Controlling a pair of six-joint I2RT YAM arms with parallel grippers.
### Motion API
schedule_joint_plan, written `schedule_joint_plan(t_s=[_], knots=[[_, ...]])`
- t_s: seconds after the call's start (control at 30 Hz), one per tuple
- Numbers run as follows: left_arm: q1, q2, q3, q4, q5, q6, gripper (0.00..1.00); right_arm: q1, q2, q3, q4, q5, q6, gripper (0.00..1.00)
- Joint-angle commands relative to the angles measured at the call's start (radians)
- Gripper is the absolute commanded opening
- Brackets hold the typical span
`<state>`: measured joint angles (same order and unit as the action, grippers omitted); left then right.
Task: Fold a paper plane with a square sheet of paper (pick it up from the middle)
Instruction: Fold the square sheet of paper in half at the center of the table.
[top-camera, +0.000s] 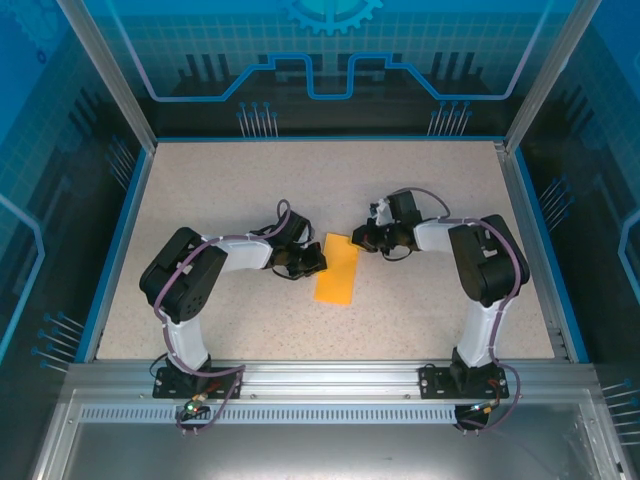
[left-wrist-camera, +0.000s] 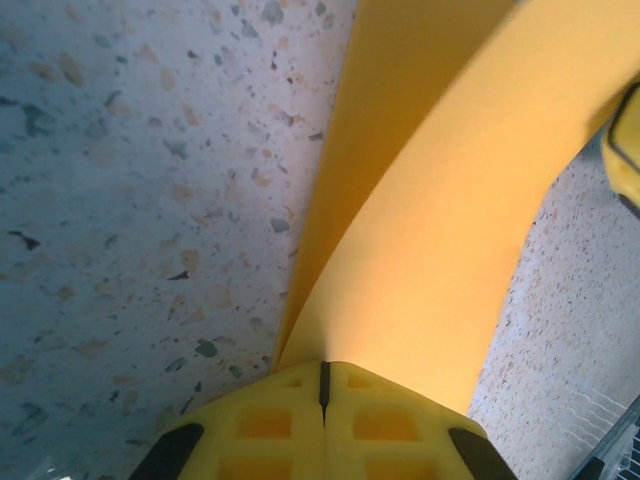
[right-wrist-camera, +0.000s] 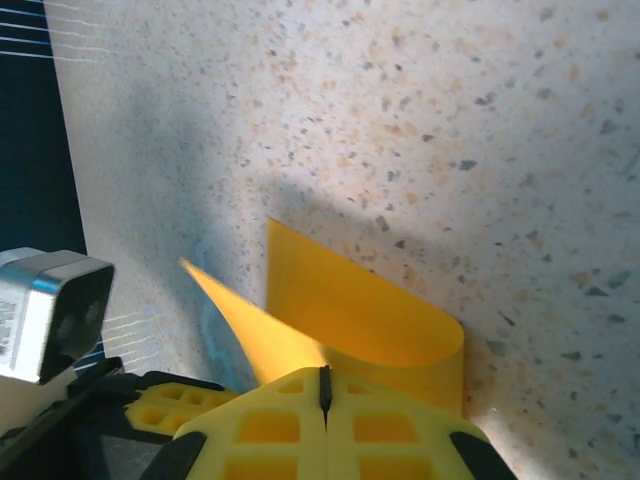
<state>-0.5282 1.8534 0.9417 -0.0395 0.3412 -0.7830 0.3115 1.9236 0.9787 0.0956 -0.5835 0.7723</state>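
The square sheet of paper (top-camera: 337, 275) is orange-yellow and lies doubled over as a narrow rectangle in the middle of the table. My left gripper (top-camera: 312, 265) is at its left edge and my right gripper (top-camera: 358, 240) is at its upper right corner. In the left wrist view the left gripper (left-wrist-camera: 323, 385) is shut on the sheet (left-wrist-camera: 440, 230), which bows upward from the jaws over a lower layer. In the right wrist view the right gripper (right-wrist-camera: 324, 390) is shut on the paper (right-wrist-camera: 350, 310), which curls back over itself in a loop.
The speckled tabletop (top-camera: 230, 190) is bounded by a blue rim and metal frame posts (top-camera: 105, 75). The left arm's camera housing (right-wrist-camera: 50, 310) and yellow fingers (right-wrist-camera: 170, 405) sit close beside the right gripper. Both arm bases (top-camera: 195, 380) stand at the near edge.
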Motion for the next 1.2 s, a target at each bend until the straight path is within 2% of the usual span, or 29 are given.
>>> schedule_joint_plan(t_s=[0.0,0.23,0.5,0.97,1.17], knots=[[-0.008,0.05,-0.038,-0.119,-0.076,0.018,0.0,-0.014,0.049,0.006,-0.038,0.004,-0.016,0.0],[-0.008,0.046,-0.043,-0.119,-0.08,0.02,0.0,-0.014,0.062,0.022,-0.094,0.052,-0.031,0.0],[-0.009,0.044,-0.037,-0.123,-0.076,0.022,0.0,-0.026,0.018,0.073,-0.096,-0.006,-0.02,0.0],[-0.009,0.04,-0.037,-0.126,-0.076,0.027,0.0,-0.036,0.134,0.103,-0.121,0.021,-0.024,0.0],[-0.009,0.038,-0.034,-0.134,-0.079,0.029,0.0,-0.038,0.072,0.132,-0.158,-0.01,-0.012,0.0]])
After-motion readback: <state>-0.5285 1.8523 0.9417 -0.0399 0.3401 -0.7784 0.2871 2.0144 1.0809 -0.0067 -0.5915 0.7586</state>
